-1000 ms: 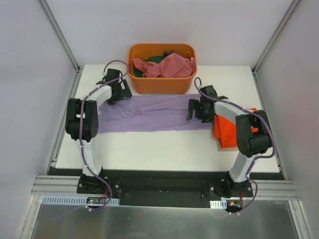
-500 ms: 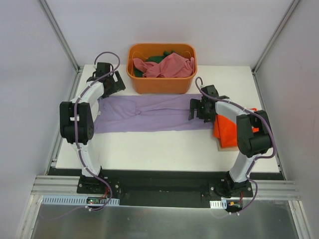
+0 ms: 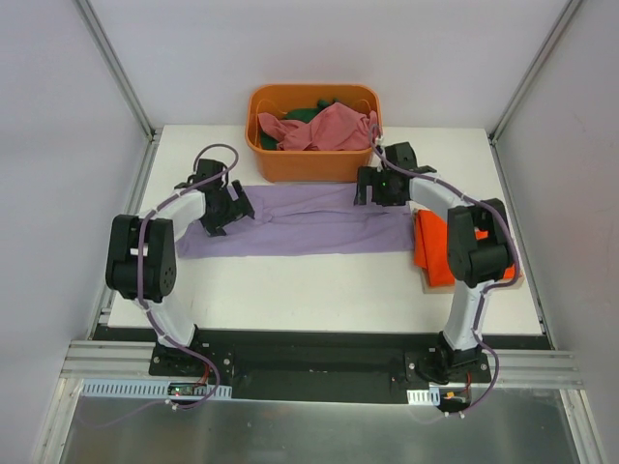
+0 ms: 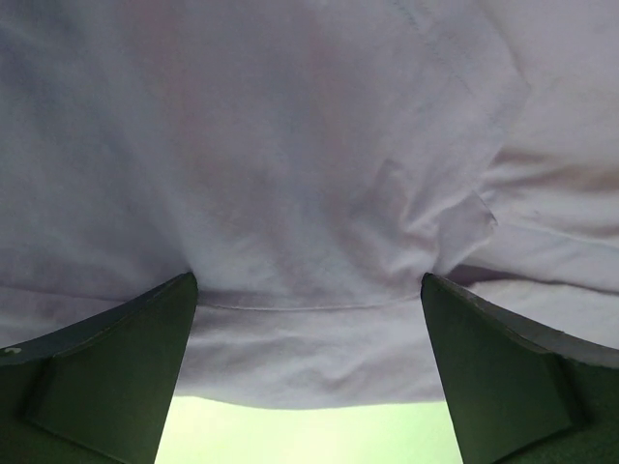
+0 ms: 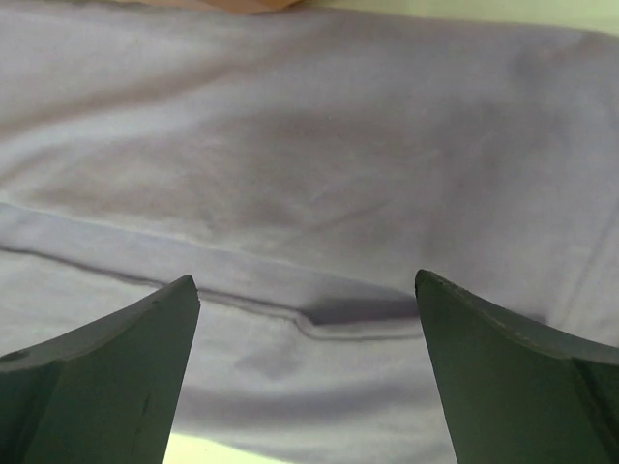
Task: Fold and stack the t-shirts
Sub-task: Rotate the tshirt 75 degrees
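Note:
A lavender t-shirt point(image 3: 309, 220) lies as a long folded band across the white table point(image 3: 319, 290). My left gripper point(image 3: 224, 208) stands open over its left end. In the left wrist view the lavender cloth point(image 4: 309, 174) and its hem lie under the gripper point(image 4: 308, 280), with nothing pinched. My right gripper point(image 3: 372, 186) is open over the band's back right edge, just in front of the tub. The right wrist view shows a fold line in the cloth point(image 5: 309, 145) below the gripper point(image 5: 305, 278). An orange-red t-shirt point(image 3: 430, 256) lies folded at the right, partly under the right arm.
A rigid orange tub point(image 3: 314, 166) stands at the back centre of the table. It holds a crumpled dusty pink shirt point(image 3: 329, 128) and a dark green one point(image 3: 308, 111). Metal frame posts rise at both back corners.
The left gripper swung from the back left corner forward onto the shirt's left end. The right gripper moved from the shirt's right end back towards the tub. Both stayed open.

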`<action>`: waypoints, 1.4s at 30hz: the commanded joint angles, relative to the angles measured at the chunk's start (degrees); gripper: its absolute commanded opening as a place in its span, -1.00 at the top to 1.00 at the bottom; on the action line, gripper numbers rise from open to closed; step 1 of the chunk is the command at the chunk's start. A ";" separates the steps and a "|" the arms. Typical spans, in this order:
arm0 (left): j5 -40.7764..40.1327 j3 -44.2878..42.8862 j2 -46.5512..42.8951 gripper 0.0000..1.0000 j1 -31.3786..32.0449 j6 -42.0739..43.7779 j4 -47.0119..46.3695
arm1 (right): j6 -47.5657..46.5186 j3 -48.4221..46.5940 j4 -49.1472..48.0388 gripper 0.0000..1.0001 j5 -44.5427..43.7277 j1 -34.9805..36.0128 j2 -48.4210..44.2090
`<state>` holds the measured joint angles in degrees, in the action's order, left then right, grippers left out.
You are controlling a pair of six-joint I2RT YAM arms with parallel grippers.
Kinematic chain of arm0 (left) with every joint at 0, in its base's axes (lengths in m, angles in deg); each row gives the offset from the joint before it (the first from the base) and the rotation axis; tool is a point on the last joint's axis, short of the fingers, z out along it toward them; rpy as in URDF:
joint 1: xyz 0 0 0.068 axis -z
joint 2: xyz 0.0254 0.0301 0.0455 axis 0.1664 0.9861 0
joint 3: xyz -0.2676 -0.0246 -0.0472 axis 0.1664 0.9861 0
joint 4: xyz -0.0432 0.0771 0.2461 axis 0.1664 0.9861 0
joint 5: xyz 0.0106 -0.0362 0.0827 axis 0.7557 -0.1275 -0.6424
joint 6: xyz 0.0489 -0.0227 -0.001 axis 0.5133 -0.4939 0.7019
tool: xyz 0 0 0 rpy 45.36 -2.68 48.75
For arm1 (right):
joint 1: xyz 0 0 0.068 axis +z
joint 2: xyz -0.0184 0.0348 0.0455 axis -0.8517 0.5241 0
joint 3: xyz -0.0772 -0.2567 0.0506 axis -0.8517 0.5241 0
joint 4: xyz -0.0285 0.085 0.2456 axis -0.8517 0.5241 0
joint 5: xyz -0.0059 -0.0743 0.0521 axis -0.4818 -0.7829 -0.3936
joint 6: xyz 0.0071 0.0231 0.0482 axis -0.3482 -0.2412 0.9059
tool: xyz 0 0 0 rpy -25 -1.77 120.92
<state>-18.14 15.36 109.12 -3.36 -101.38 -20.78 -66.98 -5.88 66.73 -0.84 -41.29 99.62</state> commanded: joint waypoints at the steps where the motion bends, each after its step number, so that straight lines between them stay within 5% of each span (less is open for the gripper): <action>1: -0.97 -0.70 2.51 -0.98 -1.47 -1.59 -0.73 | -2.00 -1.74 -0.62 -0.92 4.14 -0.23 3.59; 12: -4.13 -12.02 11.55 -0.98 -5.78 -5.02 3.31 | 0.89 17.59 -3.35 -0.92 15.99 2.75 -6.51; 18: -4.04 -35.28 26.92 -0.98 -9.90 -6.16 11.55 | 1.51 22.08 0.34 -0.92 21.89 12.67 -10.30; 26: -0.18 -54.21 39.67 -0.98 -15.62 -7.13 14.83 | 7.92 17.80 -1.86 -0.92 27.78 23.76 -6.53; 36: 5.18 -73.98 53.21 -0.98 -17.38 -7.22 14.22 | 11.35 9.61 -3.52 -0.92 33.59 28.60 1.04; 42: 13.08 -75.14 55.51 -0.98 -17.29 -8.80 4.30 | 11.88 8.73 -3.97 -0.92 34.90 30.79 0.60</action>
<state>-11.10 -59.24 160.14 -20.19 -108.94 -10.01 -56.51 4.81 62.36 31.02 -12.13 100.29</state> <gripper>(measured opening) 0.990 0.958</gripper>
